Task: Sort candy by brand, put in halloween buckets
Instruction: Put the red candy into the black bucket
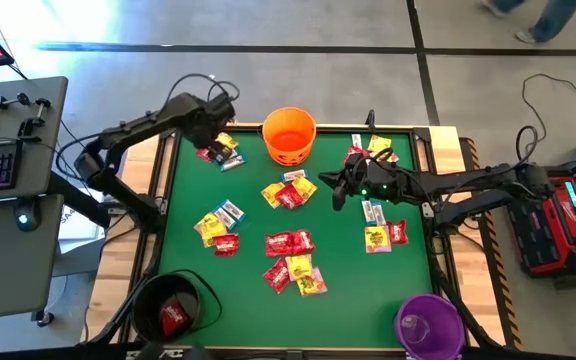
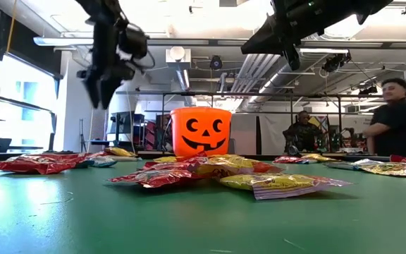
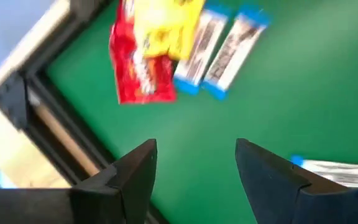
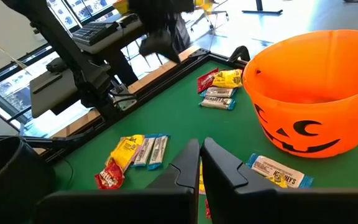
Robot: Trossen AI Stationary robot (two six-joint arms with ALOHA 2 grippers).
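Showing only overhead — purple bucket (image 1: 429, 325), corner.

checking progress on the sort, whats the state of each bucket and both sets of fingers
orange bucket: upright, looks empty
black bucket: upright, one red candy inside
purple bucket: upright, no candy visible
left gripper: fingers open, empty, above the far-left candy cluster
right gripper: fingers shut, empty, above the table middle
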